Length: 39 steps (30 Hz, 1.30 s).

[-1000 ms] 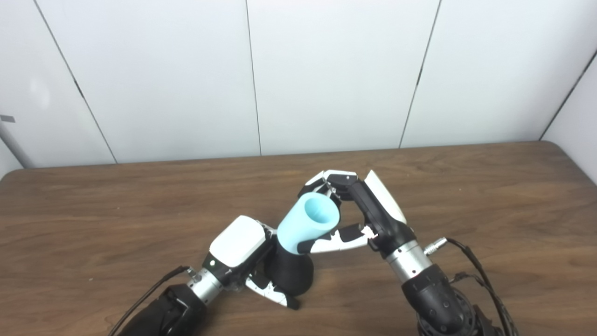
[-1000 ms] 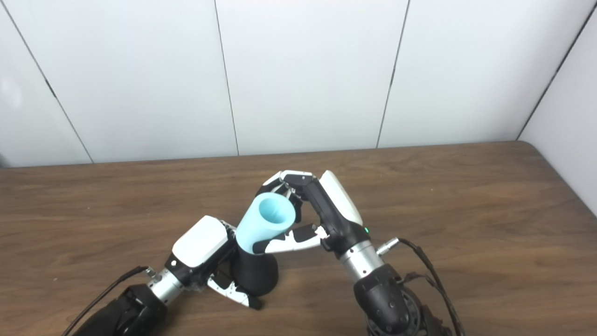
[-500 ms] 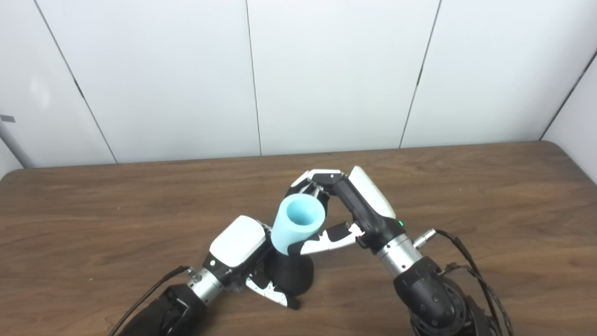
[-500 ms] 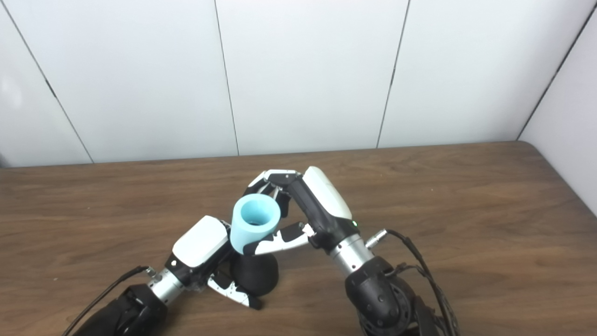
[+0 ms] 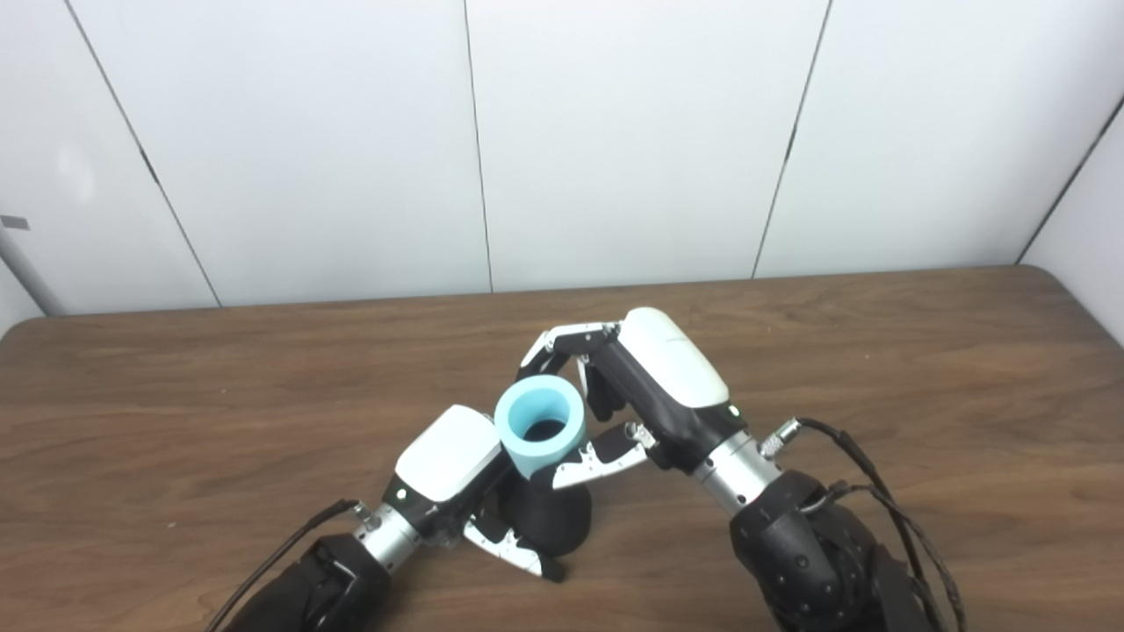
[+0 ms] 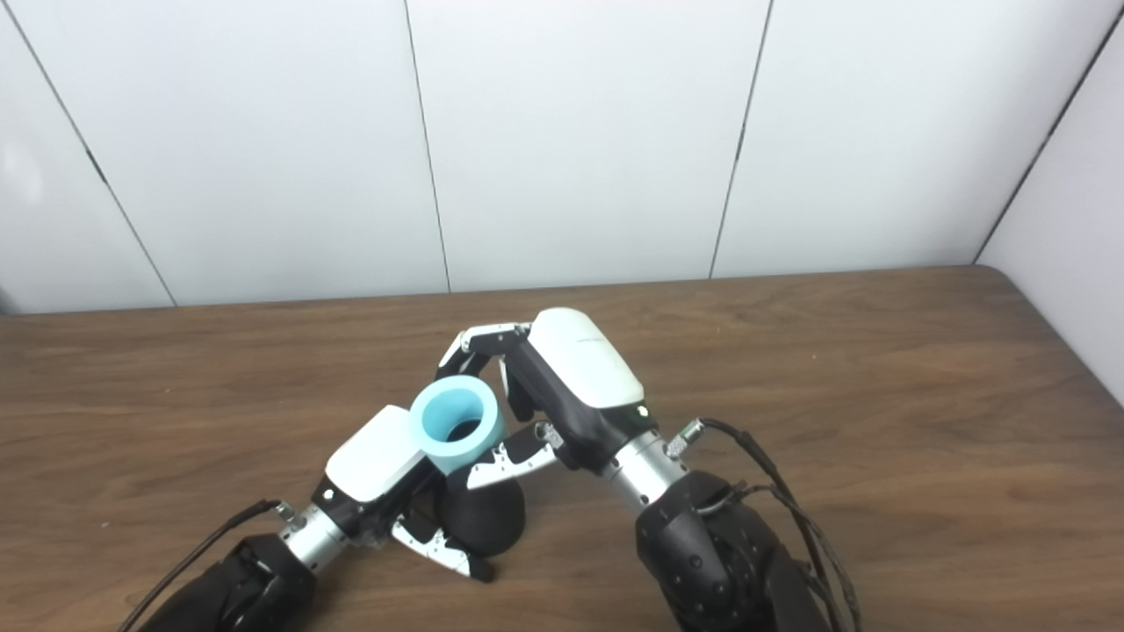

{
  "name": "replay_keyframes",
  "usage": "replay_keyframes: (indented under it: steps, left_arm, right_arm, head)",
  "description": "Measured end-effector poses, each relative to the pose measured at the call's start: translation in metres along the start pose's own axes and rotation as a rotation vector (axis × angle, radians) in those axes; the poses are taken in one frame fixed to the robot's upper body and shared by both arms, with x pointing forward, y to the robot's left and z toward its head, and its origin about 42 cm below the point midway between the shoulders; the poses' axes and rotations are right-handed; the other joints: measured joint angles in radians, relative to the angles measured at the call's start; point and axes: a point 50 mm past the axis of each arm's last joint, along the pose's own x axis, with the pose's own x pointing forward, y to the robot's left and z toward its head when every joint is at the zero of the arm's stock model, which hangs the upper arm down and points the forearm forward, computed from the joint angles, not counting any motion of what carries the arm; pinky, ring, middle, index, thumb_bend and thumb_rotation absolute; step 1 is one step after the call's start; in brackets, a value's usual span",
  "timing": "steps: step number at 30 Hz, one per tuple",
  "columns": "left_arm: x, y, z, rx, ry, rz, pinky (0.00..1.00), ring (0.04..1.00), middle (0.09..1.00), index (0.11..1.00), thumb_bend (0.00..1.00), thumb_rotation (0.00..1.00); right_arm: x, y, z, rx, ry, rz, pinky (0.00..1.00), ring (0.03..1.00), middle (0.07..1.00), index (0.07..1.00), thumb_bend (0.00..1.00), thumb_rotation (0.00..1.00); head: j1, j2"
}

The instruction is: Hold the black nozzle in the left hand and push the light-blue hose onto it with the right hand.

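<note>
The black nozzle (image 5: 549, 518) stands on the table near the front, its rounded base showing. My left hand (image 5: 452, 470) is shut on it from the left, with a thumb reaching along its front. The light-blue hose (image 5: 542, 426), a short thick tube, stands nearly upright on top of the nozzle, and dark shows down its open bore. My right hand (image 5: 645, 386) is shut on the hose from the right, fingers curled behind it and the thumb in front. How far the hose sits over the nozzle is hidden.
The brown wooden table (image 5: 878, 369) stretches out to both sides. White wall panels (image 5: 615, 132) rise behind its far edge. Black cables (image 5: 878, 491) trail from the right wrist toward the front right.
The right hand has swung left and tipped the hose from leaning right to nearly upright over the nozzle. The left hand and nozzle have stayed put.
</note>
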Motion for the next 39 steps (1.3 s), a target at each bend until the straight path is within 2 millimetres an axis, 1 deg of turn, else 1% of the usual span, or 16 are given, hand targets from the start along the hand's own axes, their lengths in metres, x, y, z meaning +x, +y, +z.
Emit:
replay_keyframes:
  steps: [2, 4, 11, 13, 21, 22, 24, 26, 27, 28, 29, 31, 33, 36, 38, 39]
  left_arm:
    - [0.000, 0.000, 0.000, 0.000, 0.000, 0.000, 0.11, 0.161, 0.240, 0.483, 0.52, 0.04]
    - [0.000, 0.000, 0.000, 0.000, 0.001, -0.001, 0.11, 0.162, 0.241, 0.483, 0.52, 0.04]
    - [0.000, 0.000, 0.001, 0.000, 0.000, -0.006, 0.11, 0.155, 0.230, 0.483, 0.52, 0.04]
    - [0.000, 0.000, 0.001, 0.000, 0.000, -0.007, 0.11, 0.159, 0.236, 0.483, 0.52, 0.04]
    - [0.000, 0.000, 0.001, 0.000, -0.001, -0.008, 0.11, 0.161, 0.238, 0.483, 0.52, 0.04]
    - [0.000, 0.000, 0.001, 0.000, -0.001, -0.008, 0.11, 0.163, 0.243, 0.483, 0.52, 0.04]
    - [0.000, 0.000, 0.001, 0.000, -0.001, -0.008, 0.11, 0.165, 0.245, 0.483, 0.52, 0.04]
    - [0.000, 0.000, 0.001, 0.000, 0.000, -0.008, 0.11, 0.159, 0.237, 0.483, 0.52, 0.04]
    - [0.000, 0.000, 0.001, 0.000, 0.000, -0.008, 0.11, 0.158, 0.236, 0.483, 0.52, 0.04]
    - [0.000, 0.000, 0.001, 0.000, 0.000, -0.008, 0.11, 0.159, 0.237, 0.483, 0.52, 0.04]
    - [0.000, 0.000, 0.001, 0.000, 0.000, -0.008, 0.11, 0.159, 0.236, 0.483, 0.52, 0.04]
    - [0.000, 0.000, 0.001, -0.001, 0.000, -0.007, 0.11, 0.157, 0.234, 0.483, 0.52, 0.04]
    - [0.000, 0.000, 0.001, 0.000, 0.000, -0.008, 0.11, 0.163, 0.243, 0.483, 0.52, 0.04]
    - [0.000, 0.000, 0.001, 0.000, 0.000, -0.008, 0.12, 0.179, 0.260, 0.484, 0.52, 0.04]
    - [0.000, -0.001, 0.001, -0.001, 0.001, -0.008, 0.15, 0.208, 0.297, 0.485, 0.52, 0.04]
    - [0.000, 0.000, 0.001, -0.005, 0.003, -0.010, 0.21, 0.279, 0.364, 0.512, 0.52, 0.02]
  right_arm:
    - [0.000, -0.001, 0.001, -0.006, 0.001, 0.006, 0.05, 0.096, 0.190, 0.483, 0.51, 0.11]
    - [0.000, -0.002, 0.002, -0.008, -0.003, 0.012, 0.05, 0.104, 0.188, 0.483, 0.51, 0.11]
    - [-0.001, -0.005, -0.004, 0.000, 0.033, 0.005, 0.08, 0.134, 0.221, 0.484, 0.51, 0.12]
    - [-0.001, -0.005, -0.004, 0.003, 0.036, 0.005, 0.10, 0.159, 0.253, 0.484, 0.51, 0.12]
    - [-0.001, -0.007, -0.006, 0.025, 0.051, 0.001, 0.11, 0.164, 0.257, 0.484, 0.51, 0.12]
    - [-0.002, -0.007, -0.007, 0.029, 0.053, 0.001, 0.16, 0.222, 0.416, 0.483, 0.52, 0.03]
    - [-0.002, -0.007, -0.008, 0.041, 0.058, 0.002, 0.18, 0.242, 0.450, 0.483, 0.53, 0.01]
    - [-0.002, -0.008, -0.009, 0.048, 0.066, -0.001, 0.20, 0.263, 0.469, 0.483, 0.53, 0.00]
    - [-0.002, -0.008, -0.009, 0.054, 0.071, 0.000, 0.20, 0.271, 0.443, 0.509, 0.52, 0.00]
    - [-0.002, -0.007, -0.009, 0.059, 0.072, 0.001, 0.20, 0.273, 0.458, 0.496, 0.53, 0.00]
    - [-0.003, -0.007, -0.009, 0.064, 0.072, 0.002, 0.21, 0.278, 0.434, 0.520, 0.52, 0.00]
    - [-0.003, -0.006, -0.010, 0.069, 0.073, 0.003, 0.21, 0.286, 0.424, 0.534, 0.52, 0.00]
    - [-0.004, -0.006, -0.010, 0.070, 0.075, 0.003, 0.19, 0.253, 0.463, 0.494, 0.53, 0.00]
    - [-0.005, -0.005, -0.010, 0.075, 0.079, -0.001, 0.18, 0.244, 0.472, 0.484, 0.53, 0.00]
    - [-0.007, -0.004, -0.010, 0.085, 0.083, -0.003, 0.18, 0.245, 0.473, 0.483, 0.53, 0.00]
    - [-0.008, -0.003, -0.010, 0.090, 0.085, -0.006, 0.19, 0.256, 0.448, 0.511, 0.52, 0.00]
  head:
    - [0.000, 0.000]
    - [0.000, -0.003]
    - [-0.002, -0.002]
    - [-0.003, -0.002]
    - [-0.002, -0.002]
    - [-0.002, -0.002]
    - [0.000, 0.000]
    - [0.000, 0.000]
    - [0.000, 0.000]
    - [0.000, 0.000]
    - [0.002, 0.000]
    - [0.002, 0.000]
    - [0.002, 0.000]
    - [0.002, 0.000]
    - [0.006, 0.000]
    - [0.006, 0.000]
